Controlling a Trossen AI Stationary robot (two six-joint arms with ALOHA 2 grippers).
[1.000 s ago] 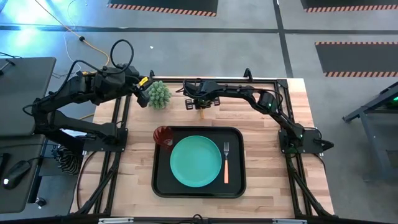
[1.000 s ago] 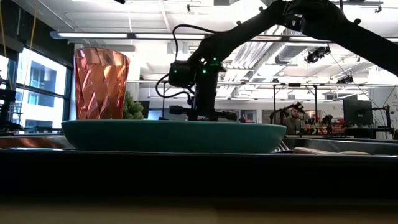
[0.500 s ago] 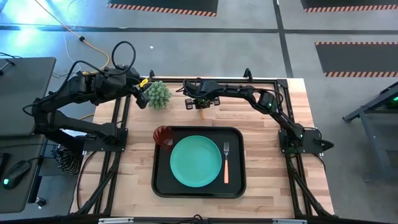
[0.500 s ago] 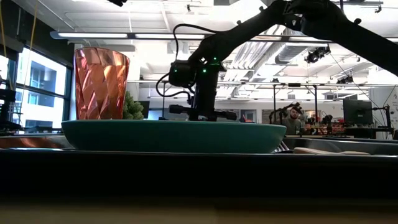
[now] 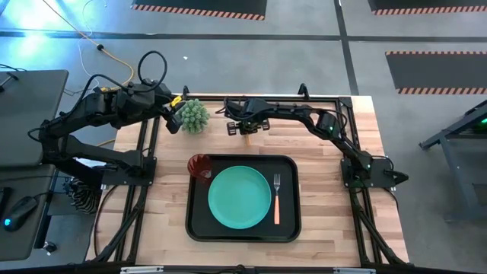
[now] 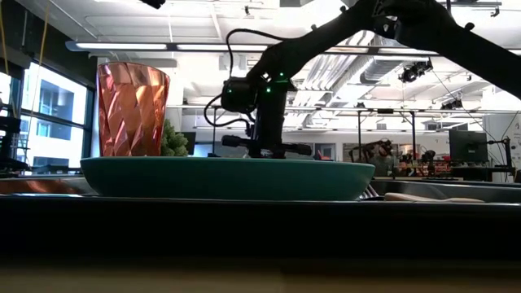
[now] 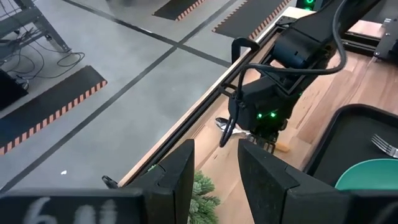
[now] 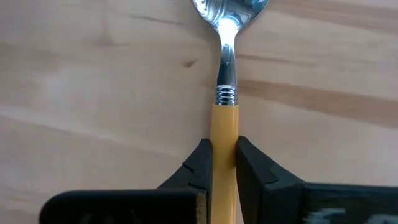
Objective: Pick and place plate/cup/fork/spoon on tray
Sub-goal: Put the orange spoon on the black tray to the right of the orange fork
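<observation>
The spoon (image 8: 225, 93), with a silver bowl and an orange handle, is on the wood near the table's far edge. My right gripper (image 5: 246, 126) is shut on it. The black tray (image 5: 199, 225) lies at the table's middle. The teal plate (image 5: 240, 198) and the fork (image 5: 276, 201) lie flat in it. The red-orange cup (image 5: 200, 166) stands upright at its far left corner. My left gripper (image 7: 214, 171) is open and empty, hovering beside a spiky green plant (image 5: 193, 116) at the far left. My right gripper pinches the spoon's orange handle (image 8: 224, 134) between its two fingers (image 8: 199, 163), a little behind the metal collar. The fingers come from above, pointing down, and lie across the handle. I cannot tell whether the spoon rests on the table or is just off it.
The plant stands on the wood between the two grippers. Bare wood lies on both sides of the tray and between the tray and the far edge. A black frame rail (image 5: 327, 99) runs along the table's far edge, just beyond the spoon.
</observation>
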